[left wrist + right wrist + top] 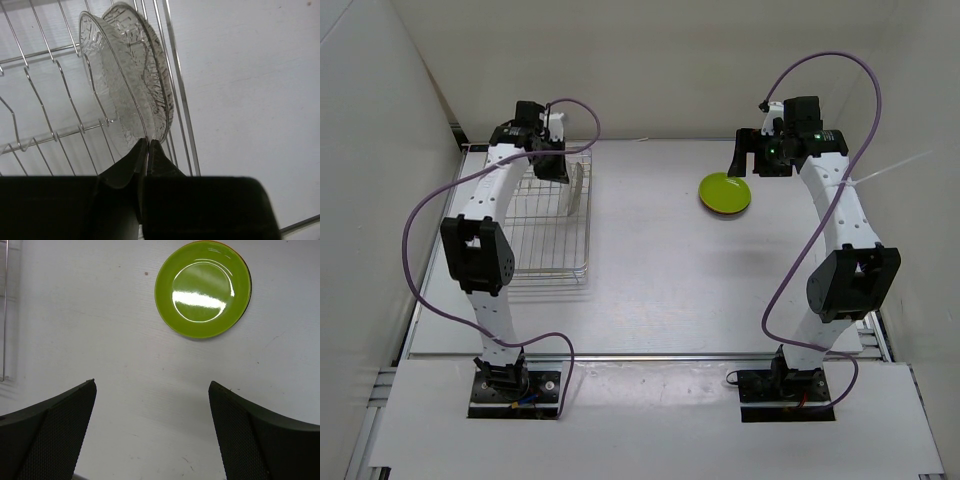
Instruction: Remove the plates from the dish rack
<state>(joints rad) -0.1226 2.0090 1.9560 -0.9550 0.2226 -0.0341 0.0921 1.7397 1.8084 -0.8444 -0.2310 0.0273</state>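
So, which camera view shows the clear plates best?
The left wrist view: the clear plates appear close up, standing on edge in the dish rack, the left hand shut on one rim. The top external view shows only a pale sliver; the right wrist view, nothing.

White table [650, 270] bears dish rack [545, 240] and green-topped plate stack [725, 192].

One rack [545, 225] sits left of centre in the top view, with two clear plates [130, 85] in it. One green plate [202, 288] lies on the single worktop [650, 270]. A thin orange rim [240, 255] under its edge makes a fourth plate. There are two arms, a left arm [485, 215] and a right arm [840, 210]. There are two grippers, a left gripper [148, 146] and a right gripper [152, 385]. Two purple cables [408, 235] loop overhead.
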